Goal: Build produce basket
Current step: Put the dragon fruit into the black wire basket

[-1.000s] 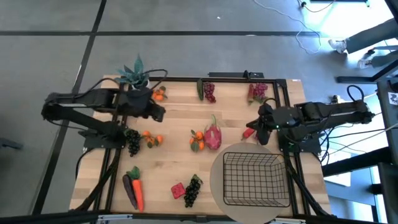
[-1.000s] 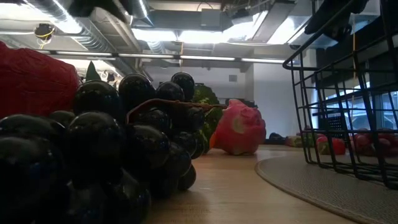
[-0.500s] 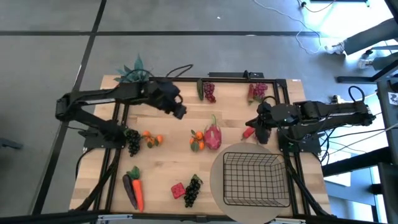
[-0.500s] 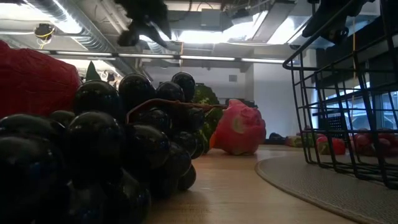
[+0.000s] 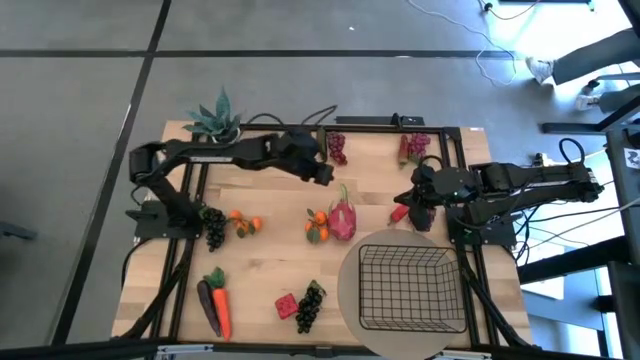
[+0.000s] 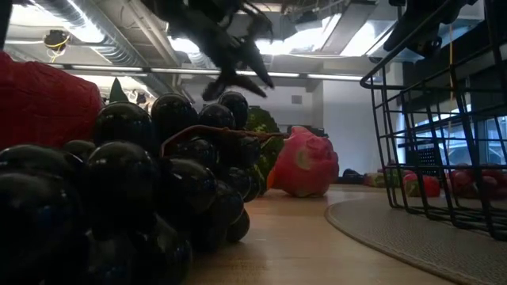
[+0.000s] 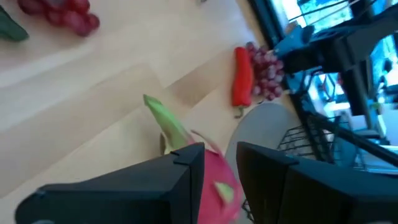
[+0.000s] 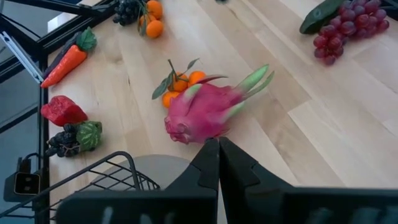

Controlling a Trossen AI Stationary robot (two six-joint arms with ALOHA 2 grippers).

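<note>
Step in hand: approach to first pick.
My left gripper (image 5: 322,173): fingers slightly spread, empty, above the dragon fruit (image 5: 343,219) at table centre.
My right gripper (image 5: 412,200): pressed together, waiting right.
Basket (image 5: 405,288): near-right, empty.
Next: descend, straddle the fruit.

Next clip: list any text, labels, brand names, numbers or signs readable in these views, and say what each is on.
None: no readable word, label, brand, number or sign shows in any of the four views.
The basket, the dragon fruit, the tangerines and the other toy produce carry no visible print.
The wooden table and round mat show no markings.
</note>
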